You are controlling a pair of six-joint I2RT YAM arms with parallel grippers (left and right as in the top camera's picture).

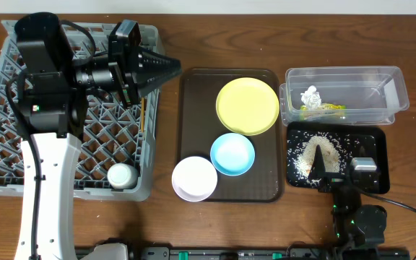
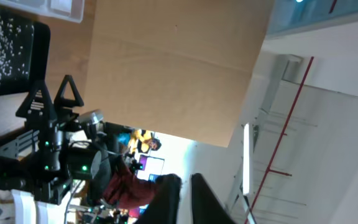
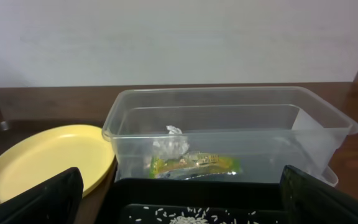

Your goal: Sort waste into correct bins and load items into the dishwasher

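Observation:
The grey dish rack (image 1: 6,155) holds a white cup (image 1: 121,175) at its near right corner and thin wooden chopsticks (image 1: 142,119) along its right side. My left gripper (image 1: 172,67) hovers over the rack's far right corner, pointing right, shut and empty. The yellow plate (image 1: 248,105), blue bowl (image 1: 232,154) and pinkish-white bowl (image 1: 194,178) sit on the brown tray. The clear tub (image 1: 399,90) holds the tissue (image 1: 310,94) and wrapper (image 1: 325,110). Rice (image 1: 316,152) lies on the black tray (image 1: 378,144). My right gripper (image 3: 182,199) is open at the black tray's near edge.
The brown serving tray (image 1: 193,108) lies between the rack and the bins. In the right wrist view the tub (image 3: 229,93) stands just behind the black tray (image 3: 197,190), with the plate (image 3: 42,158) to the left. A pale wall is behind.

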